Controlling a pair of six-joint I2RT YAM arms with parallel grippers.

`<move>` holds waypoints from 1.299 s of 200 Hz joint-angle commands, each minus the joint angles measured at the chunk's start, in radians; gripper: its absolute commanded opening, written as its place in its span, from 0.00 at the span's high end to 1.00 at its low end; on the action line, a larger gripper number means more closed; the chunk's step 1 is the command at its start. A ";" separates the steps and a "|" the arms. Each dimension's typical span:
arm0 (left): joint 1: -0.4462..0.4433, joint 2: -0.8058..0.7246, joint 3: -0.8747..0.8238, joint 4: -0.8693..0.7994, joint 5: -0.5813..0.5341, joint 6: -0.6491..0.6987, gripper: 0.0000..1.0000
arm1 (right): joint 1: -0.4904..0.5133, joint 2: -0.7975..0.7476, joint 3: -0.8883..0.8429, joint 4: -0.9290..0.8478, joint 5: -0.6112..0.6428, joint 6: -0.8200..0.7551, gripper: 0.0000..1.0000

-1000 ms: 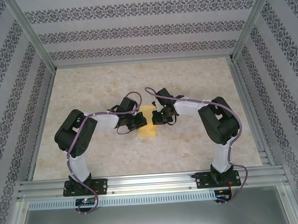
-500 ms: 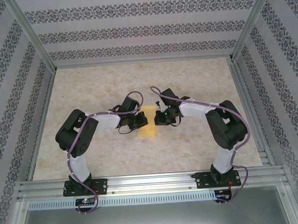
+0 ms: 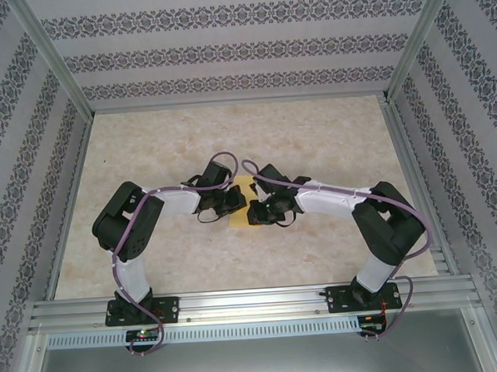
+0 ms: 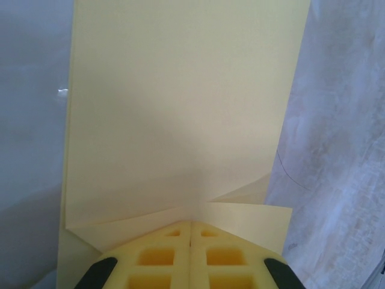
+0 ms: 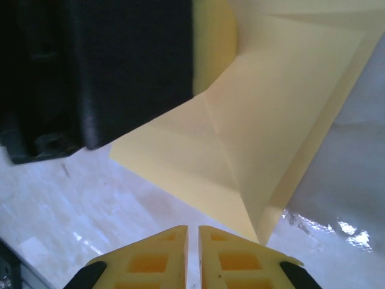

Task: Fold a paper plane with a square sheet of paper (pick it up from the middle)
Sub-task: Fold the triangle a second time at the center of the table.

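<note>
Mid-table (image 3: 329,140), the left gripper (image 4: 190,232) is pressing closed fingers on the partly folded yellow paper sheet (image 4: 180,120); the right gripper (image 5: 192,232), fingers nearly together, is hovering beside it.

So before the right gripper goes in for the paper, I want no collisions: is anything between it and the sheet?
Nothing visible. The right gripper faces the folded sheet across bare table; the left gripper, shut, presses on it alongside.

A pale yellow folded sheet of paper (image 4: 180,114) is lying on a cream marbled table (image 3: 312,133), black-and-white arms (image 3: 174,198) with yellow fingers (image 5: 162,259) are meeting over it, and grey floral-striped walls (image 3: 225,54) are surrounding everything.
</note>
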 commanded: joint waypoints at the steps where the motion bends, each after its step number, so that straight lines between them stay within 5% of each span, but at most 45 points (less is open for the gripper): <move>1: -0.022 0.070 -0.055 -0.108 -0.083 -0.011 0.94 | 0.015 0.050 0.045 0.022 0.047 0.032 0.88; 159: -0.022 0.083 -0.062 -0.112 -0.099 -0.021 0.94 | 0.044 0.148 0.112 -0.059 0.142 0.032 0.90; 260: -0.020 0.086 -0.059 -0.145 -0.128 -0.016 0.95 | 0.015 0.130 0.039 -0.035 0.090 -0.005 0.90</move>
